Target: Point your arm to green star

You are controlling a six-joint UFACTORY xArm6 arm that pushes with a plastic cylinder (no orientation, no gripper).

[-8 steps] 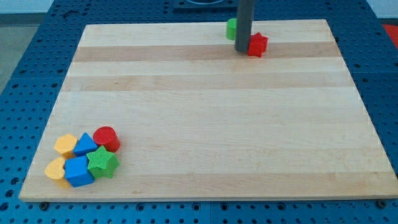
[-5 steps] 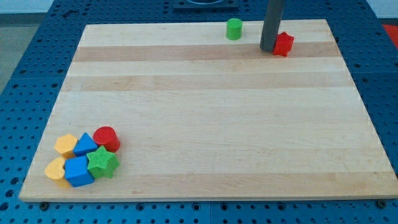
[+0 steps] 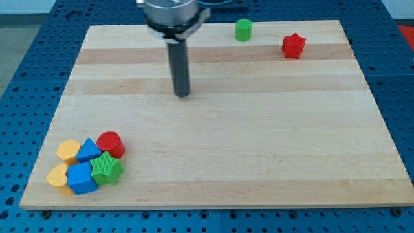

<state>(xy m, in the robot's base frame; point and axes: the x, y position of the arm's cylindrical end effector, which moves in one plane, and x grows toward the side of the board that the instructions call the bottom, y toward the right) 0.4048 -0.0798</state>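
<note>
Up-right of the green star (image 3: 107,169), well apart, my tip (image 3: 183,95) touches no block.

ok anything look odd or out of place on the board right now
Nothing stands out. Six blocks, including the green star block, sit tightly clustered at the view's bottom left of the wooden board. My tip is far up-right of them, touching nothing.

Red star (image 3: 293,45) near green cylinder (image 3: 243,30)

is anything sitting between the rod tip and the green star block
Nothing visible: bare wooden board lies between my tip and the green star block. The red cylinder block sits just beside that line.
</note>
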